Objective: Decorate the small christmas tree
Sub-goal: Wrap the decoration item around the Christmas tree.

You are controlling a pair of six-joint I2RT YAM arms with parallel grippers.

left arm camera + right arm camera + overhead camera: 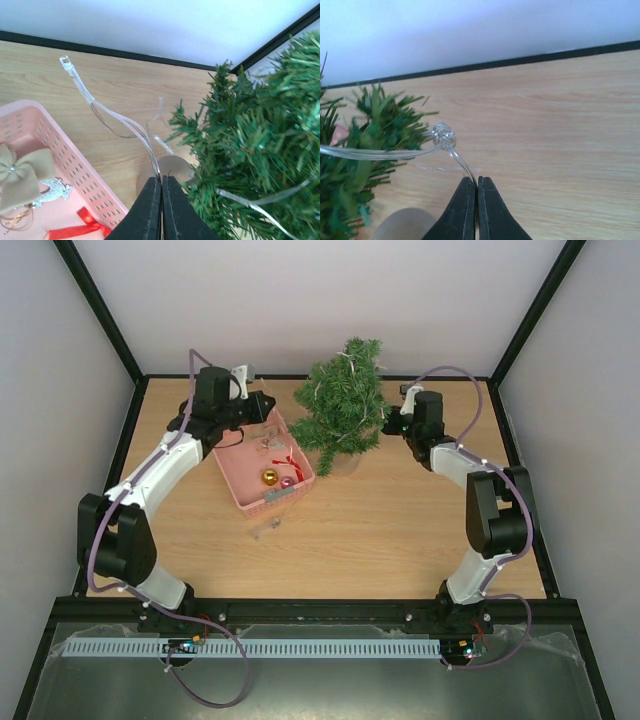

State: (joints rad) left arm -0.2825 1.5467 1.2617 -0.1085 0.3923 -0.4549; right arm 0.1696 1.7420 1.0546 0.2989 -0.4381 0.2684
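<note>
The small christmas tree stands at the back middle of the table on a round pale base. A thin clear string runs through its branches. My left gripper is left of the tree, between it and a pink basket. In the left wrist view it is shut on the string, whose free end sticks up. My right gripper is right of the tree. In the right wrist view it is shut on the string just below a knot.
The basket holds a gold ball, a pink ball, a beige bow and a red ribbon. A small clear object lies on the table in front of the basket. Black frame rails edge the table.
</note>
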